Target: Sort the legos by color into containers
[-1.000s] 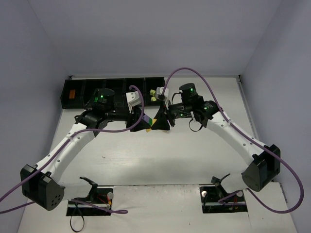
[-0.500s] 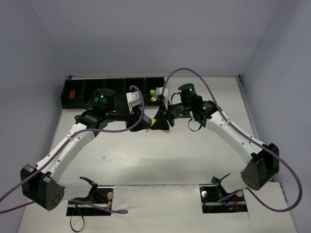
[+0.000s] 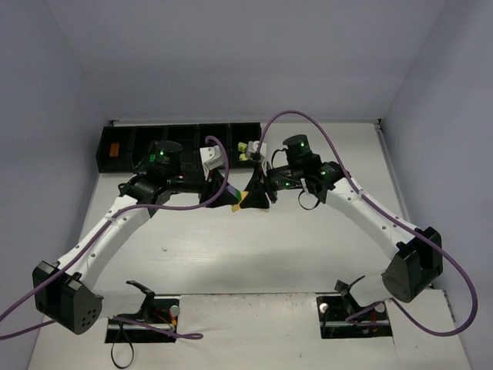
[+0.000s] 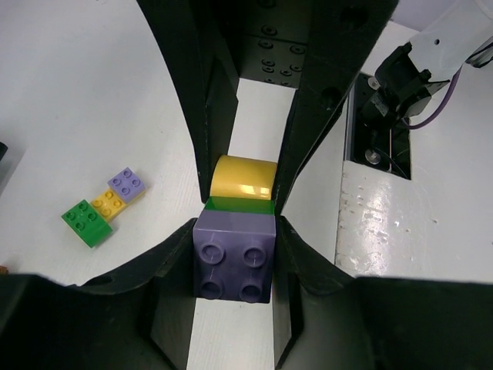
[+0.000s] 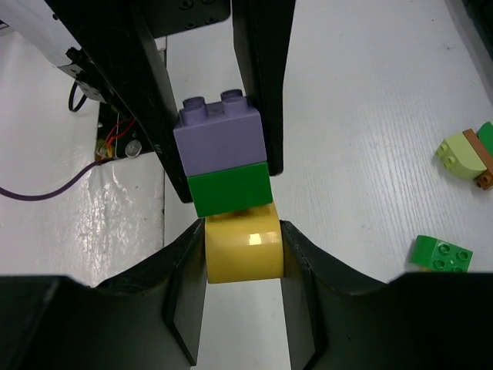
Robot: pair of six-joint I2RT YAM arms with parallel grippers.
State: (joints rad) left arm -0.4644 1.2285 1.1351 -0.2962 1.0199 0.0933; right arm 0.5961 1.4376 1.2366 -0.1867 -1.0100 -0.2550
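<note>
Currently held: we have a three-brick stack (image 3: 243, 203) pinched between both claws over the table (image 3: 231, 254), just on the near side of the bins (image 3: 104, 150).
Stack order: lilac brick (image 4: 235, 258) at one end, green brick (image 5: 229, 190) in the middle, yellow brick (image 5: 243, 248) at the other, all pressed together.
Left claw (image 4: 235, 239): narrowed onto the lilac brick, with a finger (image 4: 173, 270) flat against each side wall.
Right claw (image 5: 243, 239): clamped on the yellow brick, with nothing else in it.
Handling: we judge the bricks light, rigid and slick. They won't crush, but the stud joints grip hard, so a straight pull may slip where a bend at the seam should pop them apart.
Where to hold: the flat side walls of each end brick, clear of the green one. The yellow brick has a rounded face, and we'd avoid pinching across that curve.
Loose bricks: a green, yellow and lilac trio (image 4: 108, 202) lies on the table to one side. A lime, brown and green group lies near it.
Bins: the row sits at the far edge behind the left arm (image 3: 115, 223), and an orange piece (image 3: 112, 149) shows in the leftmost bin.
Room: the claws meet almost nose to nose, so we have little slack between them. Bare table opens toward us, the side walls (image 3: 46, 116) stand well apart from both arms, and purple cables (image 3: 308, 119) arc overhead.
</note>
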